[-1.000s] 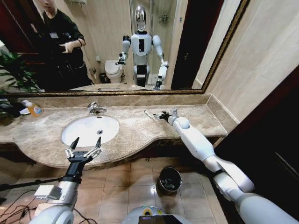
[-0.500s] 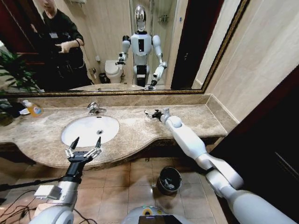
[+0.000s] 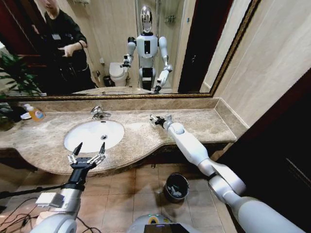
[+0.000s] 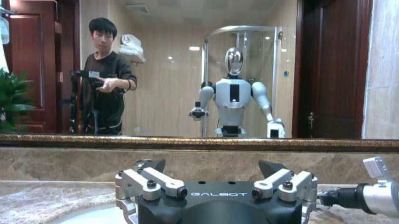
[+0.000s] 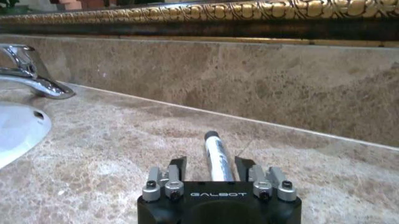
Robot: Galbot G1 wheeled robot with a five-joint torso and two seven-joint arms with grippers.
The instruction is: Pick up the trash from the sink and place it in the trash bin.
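1. White oval sink (image 3: 92, 136) left of centre, basin bare.
2. Dark trash bin (image 3: 176, 187) low, centre-right floor.
3. Left gripper (image 3: 87, 154) lower left, spread wide, idle.
4. Right gripper (image 5: 211, 164) centre counter, still open, closing around slim white tube (image 5: 216, 154); probably light, stiff, slippery; best gripped mid-length.

Beige marble countertop (image 3: 141, 136) carries the white sink (image 3: 92, 133), a chrome faucet (image 3: 98, 113) behind it, an orange-yellow bottle (image 3: 34, 113) far left.
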